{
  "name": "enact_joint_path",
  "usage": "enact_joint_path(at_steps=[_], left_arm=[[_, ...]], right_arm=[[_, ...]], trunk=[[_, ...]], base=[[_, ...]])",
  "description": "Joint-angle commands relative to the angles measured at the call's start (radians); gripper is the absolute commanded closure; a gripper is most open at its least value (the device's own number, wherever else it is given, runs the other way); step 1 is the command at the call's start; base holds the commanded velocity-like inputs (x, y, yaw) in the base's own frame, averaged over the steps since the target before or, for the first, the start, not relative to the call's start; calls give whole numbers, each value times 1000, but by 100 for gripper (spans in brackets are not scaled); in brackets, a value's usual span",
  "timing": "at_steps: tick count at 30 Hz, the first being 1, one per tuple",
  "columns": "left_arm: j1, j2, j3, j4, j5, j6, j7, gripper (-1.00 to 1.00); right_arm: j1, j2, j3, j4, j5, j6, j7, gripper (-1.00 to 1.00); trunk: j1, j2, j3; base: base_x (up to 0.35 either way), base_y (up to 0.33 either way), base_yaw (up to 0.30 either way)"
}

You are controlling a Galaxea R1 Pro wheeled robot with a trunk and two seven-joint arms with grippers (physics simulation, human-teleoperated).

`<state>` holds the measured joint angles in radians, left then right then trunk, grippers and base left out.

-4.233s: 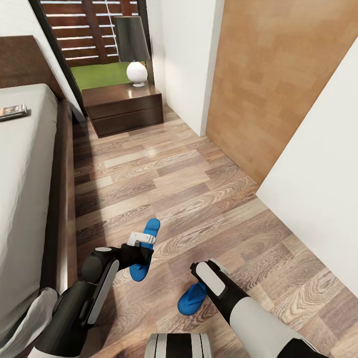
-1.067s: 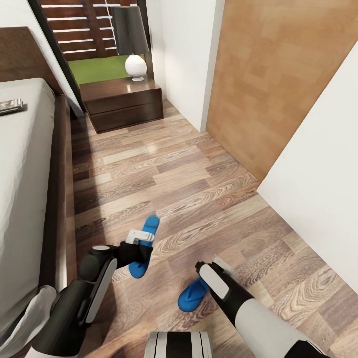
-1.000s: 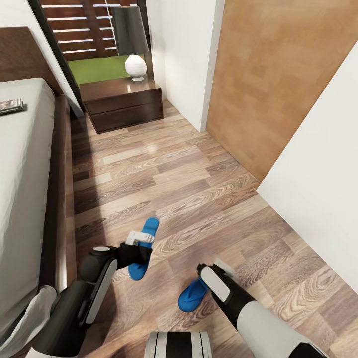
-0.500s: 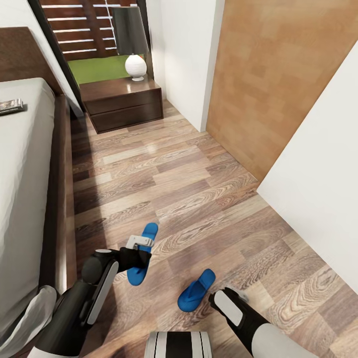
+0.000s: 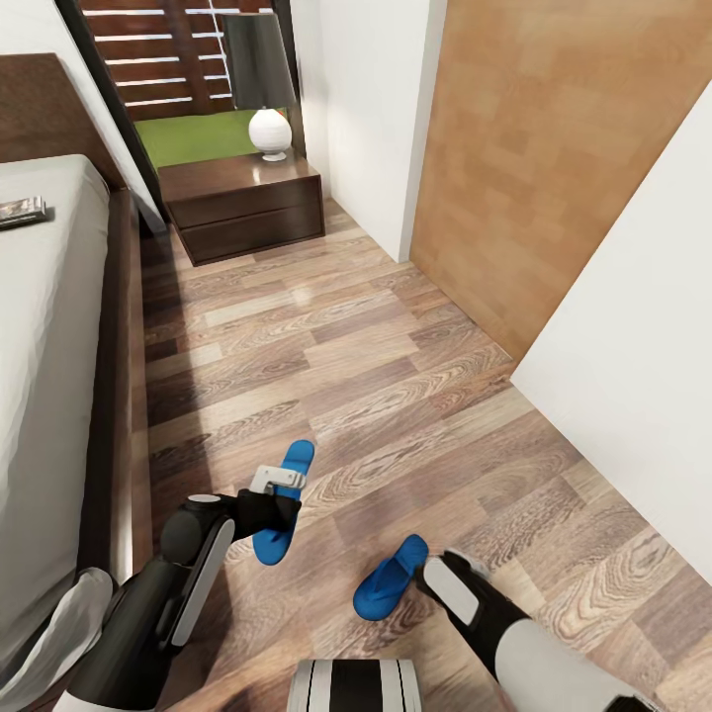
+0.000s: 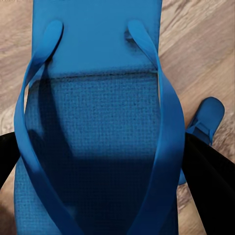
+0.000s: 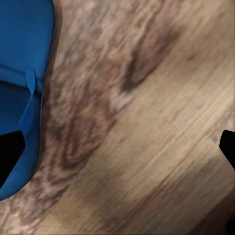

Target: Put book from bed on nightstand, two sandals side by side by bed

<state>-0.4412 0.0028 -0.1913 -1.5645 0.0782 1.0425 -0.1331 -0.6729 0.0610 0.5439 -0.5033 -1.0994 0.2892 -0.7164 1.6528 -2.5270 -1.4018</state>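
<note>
Book (image 5: 22,210): lies flat on the grey mattress of the bed (image 5: 44,415) near the headboard, at the head view's left edge and partly cut off by it; cover lettering too small to read; not yet moved. Left gripper (image 5: 280,482): held up well above the plank floor (image 5: 376,376) close beside the bed frame, jaws apart and straddling the first sandal (image 5: 281,502); in the left wrist view the dark fingers (image 6: 211,181) flank the sole (image 6: 95,147) on either side and hold it up off the floor. Likely reason for the hold: to line this sandal up parallel to the bed. Second sandal (image 5: 390,579): flat on the floor, apart from the first and angled differently, so the pair is not yet side by side; its heel end sits just beside the right gripper (image 5: 447,578). Right gripper: jaws apart, dark tips at opposite edges of the right wrist view with bare floor between, sandal (image 7: 22,103) off to one side, ungrasped. Nightstand (image 5: 242,205): against the far wall beyond the bed, carrying a lamp (image 5: 265,84), with free top surface in front for the book.
</note>
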Motion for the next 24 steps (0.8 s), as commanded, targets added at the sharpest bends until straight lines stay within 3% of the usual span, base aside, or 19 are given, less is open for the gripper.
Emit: enact_joint_path(at_steps=[1, 14, 19, 24], left_arm=[[-1, 0, 0, -1, 8, 5, 4, 100], [-1, 0, -2, -2, 8, 5, 4, 100], [-1, 0, -2, -2, 8, 5, 4, 100], [-1, 0, -3, -2, 8, 5, 4, 100]], right_arm=[[-4, -1, 6, -2, -3, 6, -7, -100], [-49, 7, 7, -13, -4, 56, -11, -100], [-55, 31, 8, -10, -3, 59, -11, -100], [-70, 59, 8, -5, 28, 67, -11, -100]], trunk=[[0, 0, -1], [0, 0, -1], [0, 0, -1], [0, 0, -1]], base=[[0, 0, 0], [0, 0, 0], [0, 0, 0], [0, 0, 0]])
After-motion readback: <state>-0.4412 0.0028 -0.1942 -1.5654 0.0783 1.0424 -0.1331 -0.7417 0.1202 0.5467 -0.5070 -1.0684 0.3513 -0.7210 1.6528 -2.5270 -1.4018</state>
